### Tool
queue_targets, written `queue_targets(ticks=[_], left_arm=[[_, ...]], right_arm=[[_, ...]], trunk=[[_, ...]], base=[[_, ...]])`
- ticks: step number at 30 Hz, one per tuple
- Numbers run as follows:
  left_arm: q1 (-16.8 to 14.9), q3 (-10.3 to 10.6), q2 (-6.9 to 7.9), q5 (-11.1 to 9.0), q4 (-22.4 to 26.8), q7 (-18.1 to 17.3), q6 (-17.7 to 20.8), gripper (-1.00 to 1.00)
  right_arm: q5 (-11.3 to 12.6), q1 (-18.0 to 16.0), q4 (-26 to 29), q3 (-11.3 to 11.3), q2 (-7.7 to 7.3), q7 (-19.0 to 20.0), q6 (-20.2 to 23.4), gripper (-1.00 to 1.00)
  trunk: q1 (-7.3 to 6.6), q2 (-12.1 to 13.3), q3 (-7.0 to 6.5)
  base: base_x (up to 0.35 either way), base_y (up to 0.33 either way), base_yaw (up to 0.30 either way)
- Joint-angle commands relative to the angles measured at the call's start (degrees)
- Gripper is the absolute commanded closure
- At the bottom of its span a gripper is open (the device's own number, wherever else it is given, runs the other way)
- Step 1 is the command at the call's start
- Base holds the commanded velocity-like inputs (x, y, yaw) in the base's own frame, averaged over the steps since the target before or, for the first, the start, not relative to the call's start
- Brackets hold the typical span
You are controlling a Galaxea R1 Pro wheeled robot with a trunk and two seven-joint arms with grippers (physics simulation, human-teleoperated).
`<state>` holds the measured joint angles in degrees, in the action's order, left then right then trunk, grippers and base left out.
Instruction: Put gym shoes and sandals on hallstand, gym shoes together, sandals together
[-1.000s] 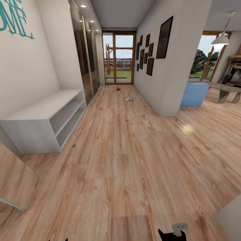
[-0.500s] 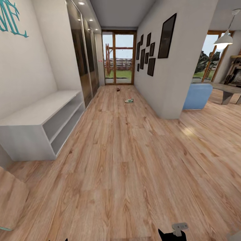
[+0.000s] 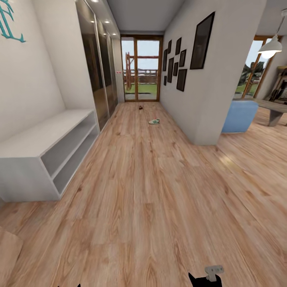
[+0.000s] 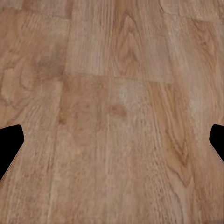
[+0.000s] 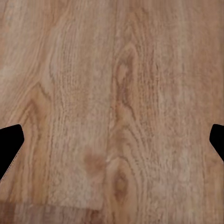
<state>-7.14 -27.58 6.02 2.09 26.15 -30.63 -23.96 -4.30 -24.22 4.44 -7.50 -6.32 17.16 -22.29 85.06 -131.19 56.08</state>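
A long corridor floor (image 3: 151,199) of light brown wood-plank laminate runs from the near edge of the head view to a wood-framed glass door (image 3: 141,68) at its far end. Far down the corridor, one cream-white lace-up gym shoe with a green stripe (image 3: 154,121) lies on the floor, nearer the wall on the robot's right than the left. Beyond it, close to the glass door, a small dark brown object (image 3: 140,106) rests on the planks; it is too small to tell whether it is a sandal. The two are apart from each other.

Along the left wall stands a pale grey low bench with two long open shelves (image 3: 48,153); its top and shelves are bare. Past it come dark mirrored wardrobe doors (image 3: 97,67). On the right wall hang dark framed pictures (image 3: 201,42), and a blue armchair (image 3: 239,115) sits round that wall's corner.

The left claw (image 4: 112,144) and the right claw (image 5: 112,144) each show black fingertips at the opposite edges of their wrist views, spread wide and released, with only floor planks between them.
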Motion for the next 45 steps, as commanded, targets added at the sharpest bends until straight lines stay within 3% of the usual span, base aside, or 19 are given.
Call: queue_targets(ticks=[1, 45], left_arm=[[-0.1, -0.5, -0.04, 0.2, 0.0, -0.5, -0.1, -1.0], [-0.1, -0.4, -0.04, 0.3, -1.3, -0.5, -0.1, -1.0]], right_arm=[[-0.4, 0.0, 0.0, -0.5, -0.01, 0.2, -0.2, -1.0], [-0.4, 0.0, -0.1, -0.5, -0.17, 0.2, -0.2, -1.0]], trunk=[[0.02, 0.0, 0.05], [0.02, 0.0, 0.05]], base=[[0.338, 0.0, 0.0], [0.339, 0.0, 0.0]])
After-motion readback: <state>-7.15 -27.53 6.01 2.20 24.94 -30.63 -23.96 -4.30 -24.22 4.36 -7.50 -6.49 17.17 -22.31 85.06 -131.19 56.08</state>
